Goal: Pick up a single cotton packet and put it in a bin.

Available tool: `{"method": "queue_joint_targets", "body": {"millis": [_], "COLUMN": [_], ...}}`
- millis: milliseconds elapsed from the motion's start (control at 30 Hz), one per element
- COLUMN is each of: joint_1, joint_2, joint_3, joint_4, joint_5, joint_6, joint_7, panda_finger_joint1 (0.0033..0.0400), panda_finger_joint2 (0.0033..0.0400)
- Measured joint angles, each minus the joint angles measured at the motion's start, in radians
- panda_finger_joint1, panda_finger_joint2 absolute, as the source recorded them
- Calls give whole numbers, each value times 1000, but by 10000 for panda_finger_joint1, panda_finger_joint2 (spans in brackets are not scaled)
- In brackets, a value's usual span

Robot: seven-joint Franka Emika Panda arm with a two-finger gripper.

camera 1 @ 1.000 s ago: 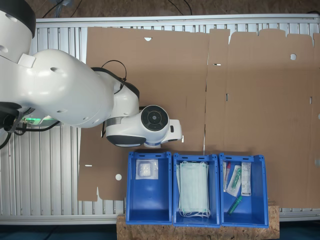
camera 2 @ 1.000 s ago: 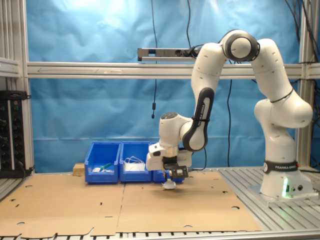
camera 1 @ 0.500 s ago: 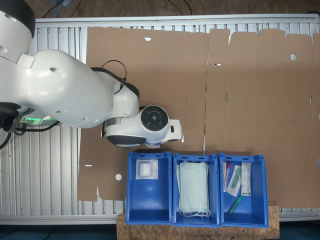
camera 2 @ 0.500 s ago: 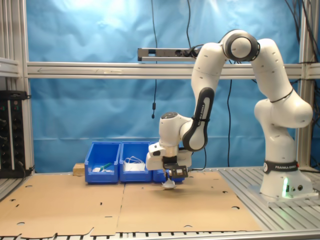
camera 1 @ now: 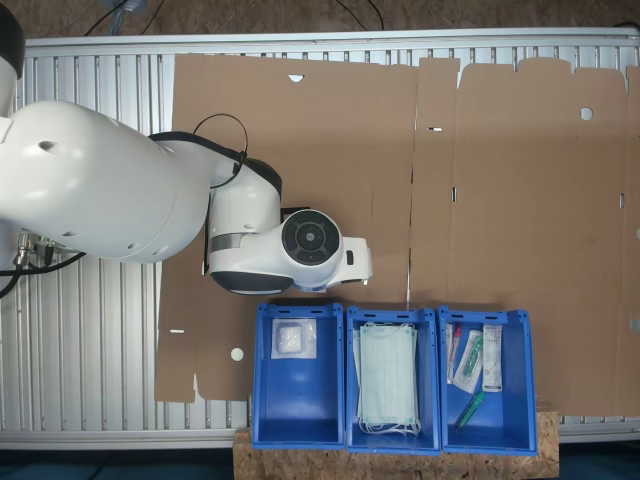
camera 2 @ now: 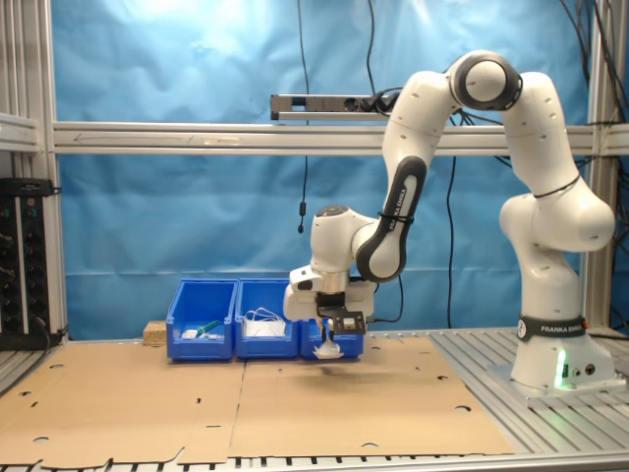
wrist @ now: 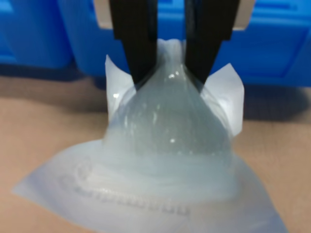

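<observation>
I see the arm bent low, wrist pointing down, the hand [camera 2: 333, 344] just in front of the bin [camera 1: 297, 375]. Its fingers [wrist: 133, 41] are pinched on the cotton packet [wrist: 167, 145], which hangs crumpled above the cardboard; I can't tell its long axis.

You can see white lettering on the band [camera 2: 550, 327] round the arm's base in the second exterior view. Print on the long packet [camera 1: 492, 358] is too small to read. Embossing on the cotton packet [wrist: 170, 194] is too blurred to read.

Clear cotton packet [wrist: 170, 145] pinched, hanging crumpled, blue bin [camera 1: 297, 425] holding another packet
</observation>
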Motion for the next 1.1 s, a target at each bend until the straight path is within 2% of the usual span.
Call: {"method": "queue_joint_targets", "body": {"millis": [233,600,833,1100], "joint_1": [2,2,1,-10], "joint_2": [-95,-179,-202,-204], "joint_3": [0,-1,-26,-98], "joint_4": [-4,-35,-41,-25], "joint_5": [0,0,0,0], "joint_6": [-43,-85,-117,-139], "joint_7": [0,-3,-55,-138], "panda_finger_joint1": [36,36,37,37], "panda_finger_joint2": [36,36,37,37]}}
